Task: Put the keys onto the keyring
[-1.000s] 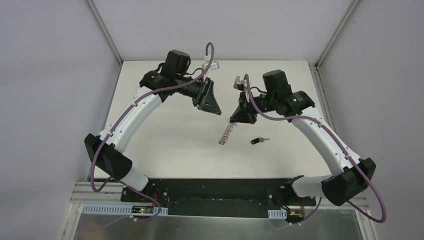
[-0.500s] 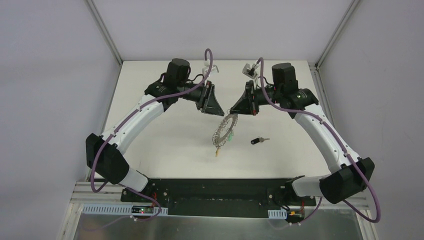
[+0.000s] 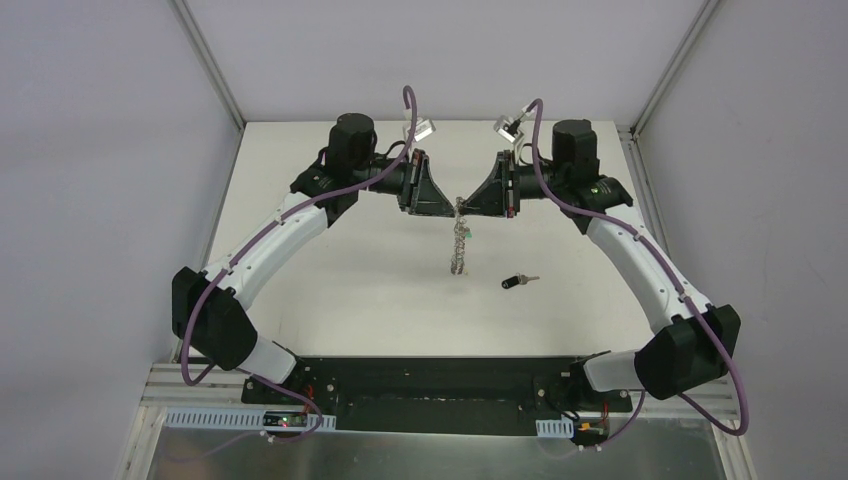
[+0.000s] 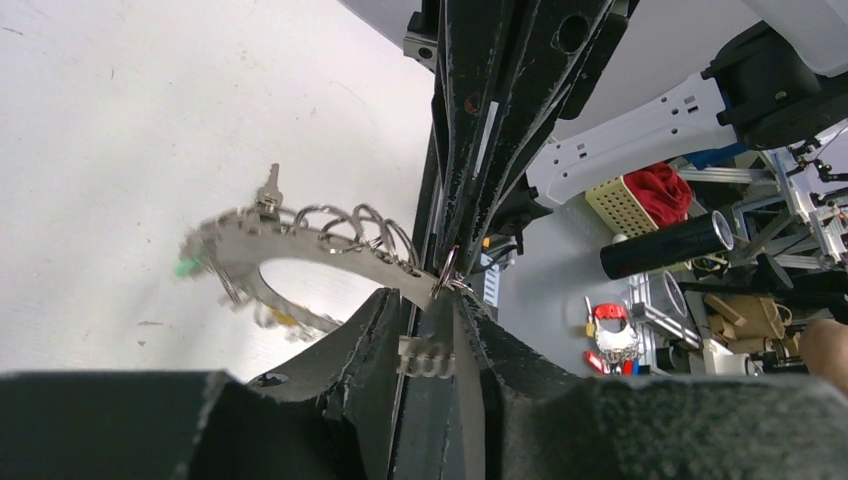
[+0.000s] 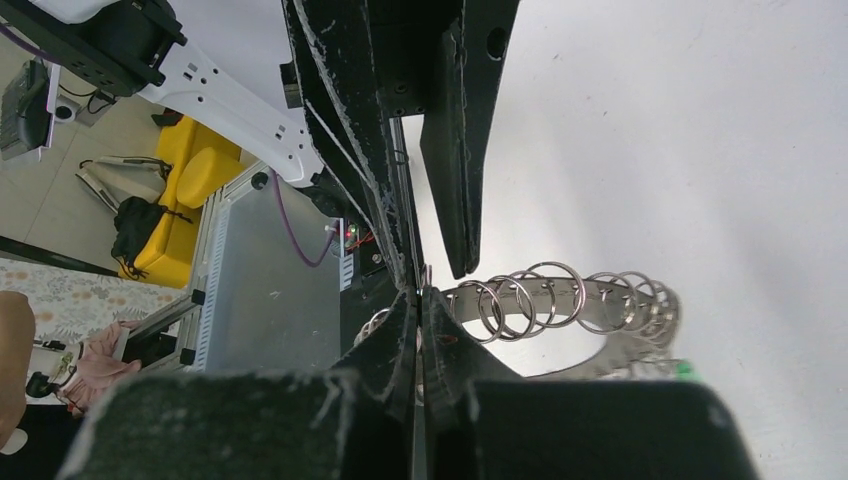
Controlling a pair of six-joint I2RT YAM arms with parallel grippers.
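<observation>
The keyring (image 3: 459,245) hangs edge-on between both grippers above the table's far middle. My right gripper (image 3: 469,203) is shut on its top; in the right wrist view (image 5: 418,292) the band (image 5: 560,300) runs out from the closed tips. My left gripper (image 3: 449,201) meets it tip to tip. Its jaws (image 4: 430,300) stand a narrow gap apart, with a piece of the band (image 4: 300,255) loose between them. A green key head (image 4: 185,268) and a yellow one (image 4: 287,318) hang on the keyring. The black key (image 3: 514,282) lies on the table.
The white table (image 3: 330,270) has metal frame posts at its back corners and grey walls round it. The arms' black base bar (image 3: 430,380) runs along the near edge. Purple cables loop above both wrists.
My right gripper carried the keyring up and toward the far middle. My left gripper swung right to meet it and now has the band between its jaws. The keyring turned edge-on.
</observation>
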